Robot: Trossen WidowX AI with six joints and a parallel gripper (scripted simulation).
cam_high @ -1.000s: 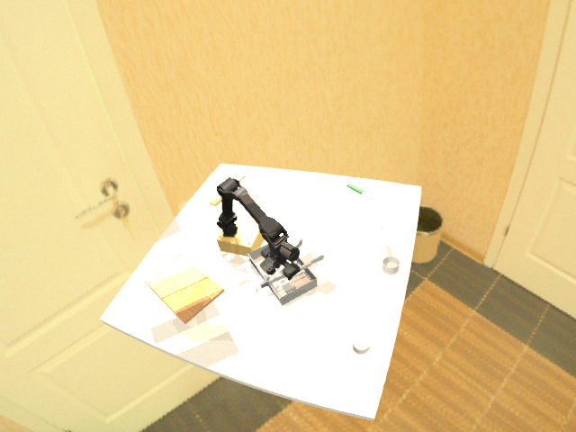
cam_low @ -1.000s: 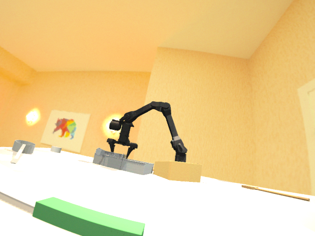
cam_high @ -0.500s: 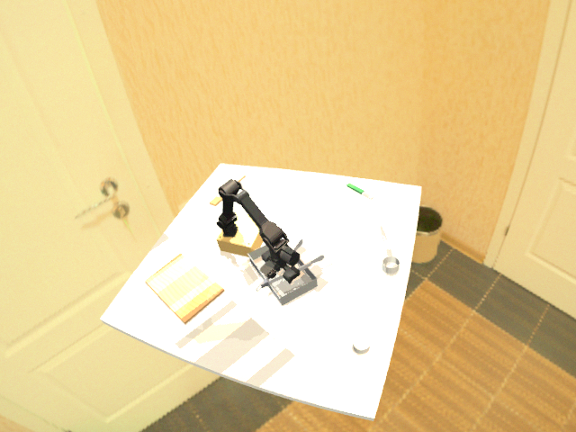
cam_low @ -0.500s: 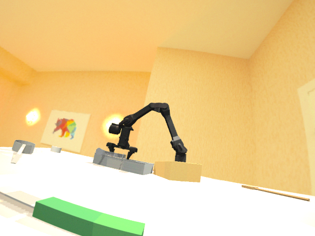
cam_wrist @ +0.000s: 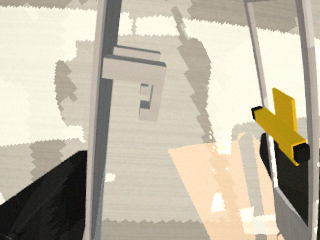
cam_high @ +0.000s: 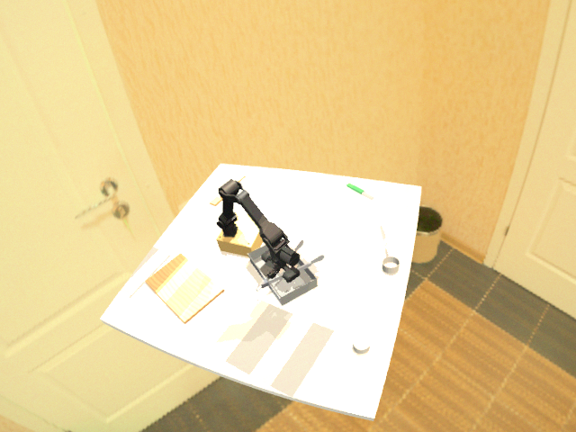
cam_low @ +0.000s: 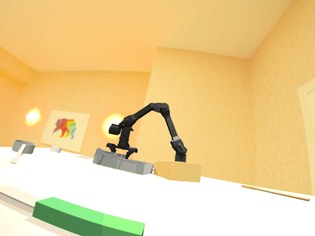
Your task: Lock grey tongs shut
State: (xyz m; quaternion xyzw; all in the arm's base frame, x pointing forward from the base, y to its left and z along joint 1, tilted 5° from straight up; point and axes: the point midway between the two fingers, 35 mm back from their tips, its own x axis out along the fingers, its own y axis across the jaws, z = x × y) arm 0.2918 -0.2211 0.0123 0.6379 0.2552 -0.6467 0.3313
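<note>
The grey tongs lie open across the grey roasting tin [cam_high: 283, 280] near the table's middle. My gripper [cam_high: 280, 273] is lowered into the tin and straddles the tongs, open but partly narrowed. In the wrist view the two grey tong arms run upward, one on the left [cam_wrist: 100, 127] and one on the right [cam_wrist: 270, 60], with a yellow lock piece [cam_wrist: 283, 126] on the right one. My dark fingers sit just outside both arms at the lower corners. The wooden board [cam_high: 184, 286] lies left of the tin. From the low side view the gripper [cam_low: 121, 151] dips into the tin [cam_low: 122, 162].
My arm's base stands on a tan block [cam_high: 237, 242] behind the tin. A green bar [cam_high: 357, 189] lies at the far edge, a grey ring with a handle [cam_high: 391, 264] at the right, a small white dish [cam_high: 361, 347] near the front right. A bin [cam_high: 427, 232] stands on the floor.
</note>
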